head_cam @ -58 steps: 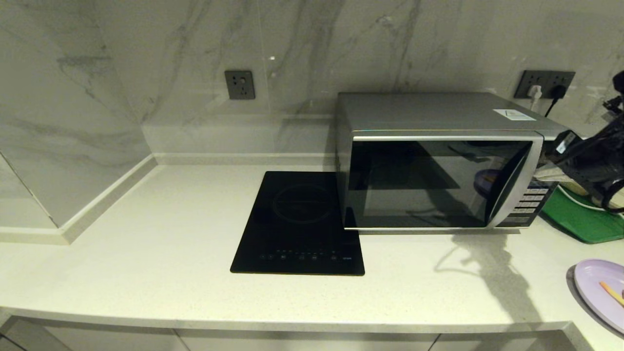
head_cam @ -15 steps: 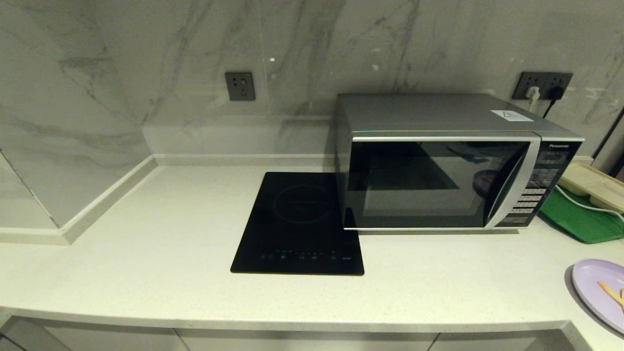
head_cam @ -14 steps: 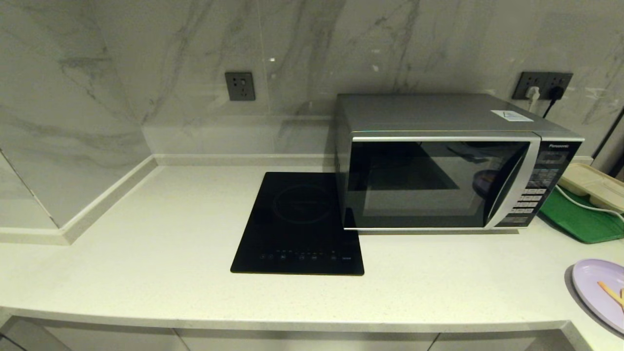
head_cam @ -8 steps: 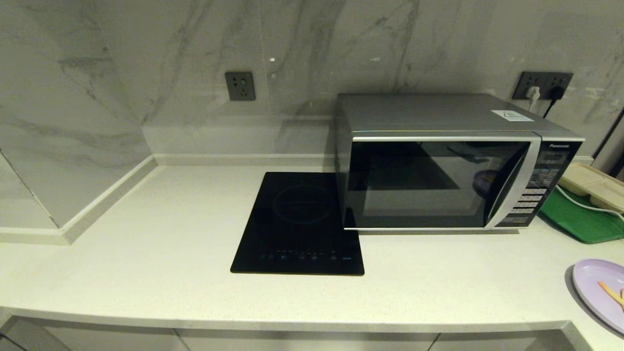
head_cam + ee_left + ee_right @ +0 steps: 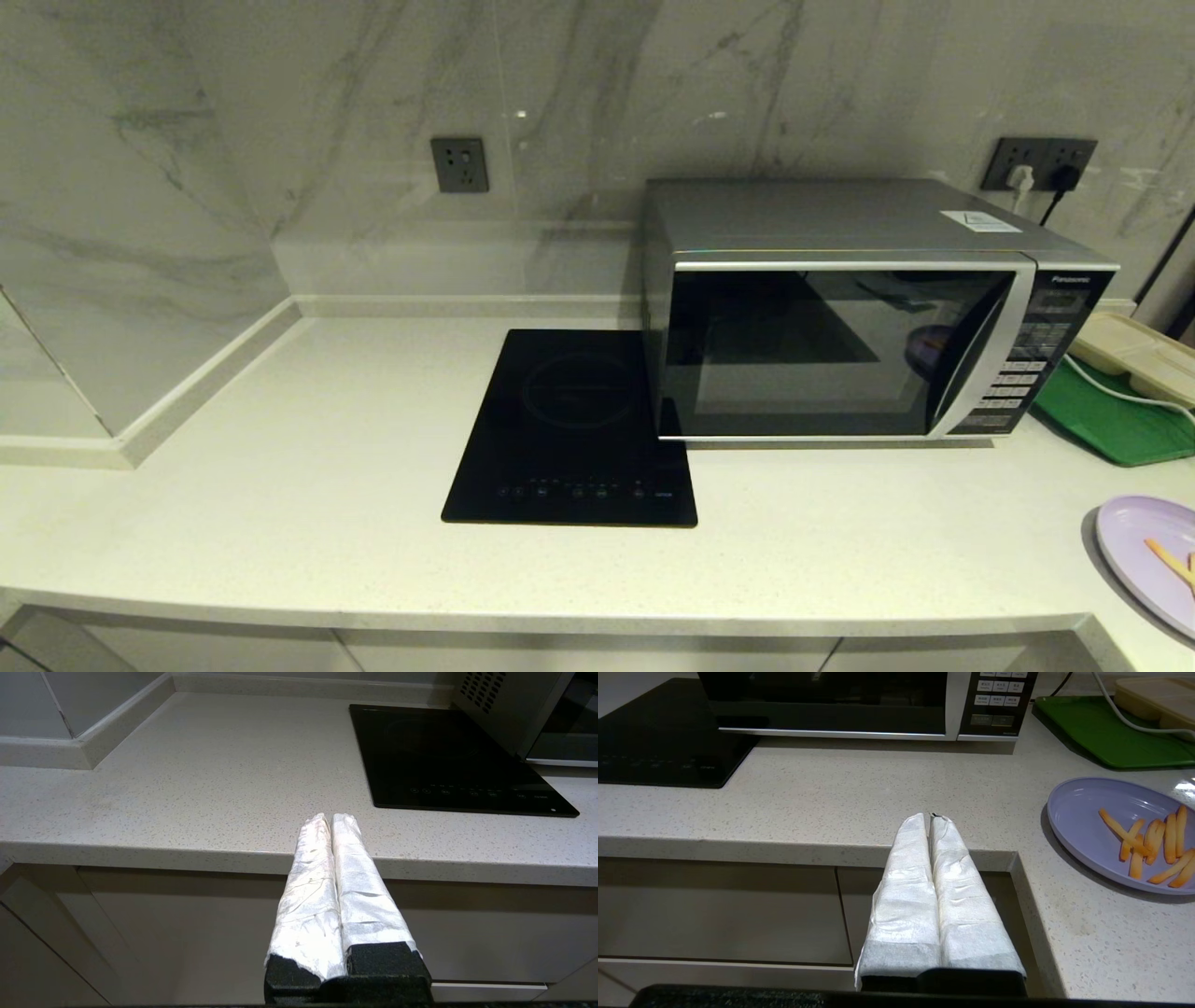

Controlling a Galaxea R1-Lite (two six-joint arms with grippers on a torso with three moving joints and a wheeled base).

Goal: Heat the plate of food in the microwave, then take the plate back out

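Right arm withdrawn from beside the microwave since seconds ago; both parked higher than the desk (image 5: 831, 812) top, left tool (image 5: 331, 819) and right tool (image 5: 930, 817) pressed together, empty. One plate of food (image 5: 1083, 826) seen on the desk at right, one microwave (image 5: 840, 308) behind, door shut: task looks finished

Lavender plate of fries (image 5: 1092, 826) on counter; silver microwave (image 5: 840, 308) shut.
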